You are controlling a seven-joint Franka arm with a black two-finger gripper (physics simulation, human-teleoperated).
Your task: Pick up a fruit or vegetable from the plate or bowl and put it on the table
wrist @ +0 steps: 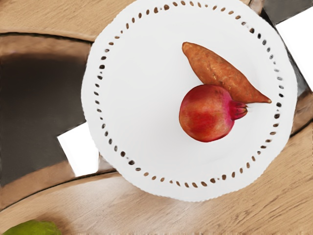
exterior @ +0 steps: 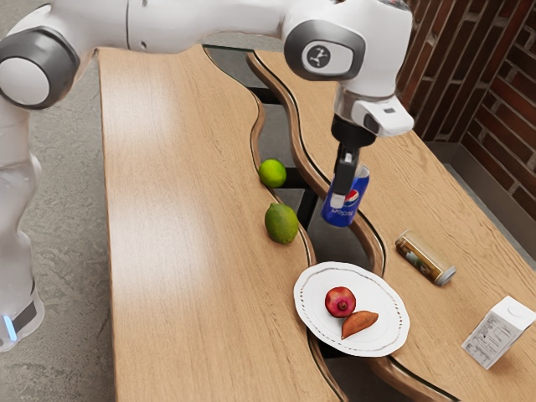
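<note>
Gripper: black, two-fingered (exterior: 339,199); released or clenched, I cannot tell.
Can: blue metal Pepsi can (exterior: 343,216), partly hidden behind it.
Plate: round white plate with pierced rim (exterior: 390,322), near; round red pomegranate (exterior: 340,301) and tapered orange-brown sweet potato (exterior: 360,324) on it.
Green rounded fruit (wrist: 32,228): cut off, wrist view.
White angular patches (wrist: 80,151): unclear.

A gold can (exterior: 423,258) lies near a carton (exterior: 496,335), a blue can (exterior: 339,217) is near two green fruits (exterior: 281,224).

A loft-like room, judging by the brick wall (exterior: 511,121), mottled grey floor (exterior: 67,176) and wooden table (exterior: 176,293)
</note>
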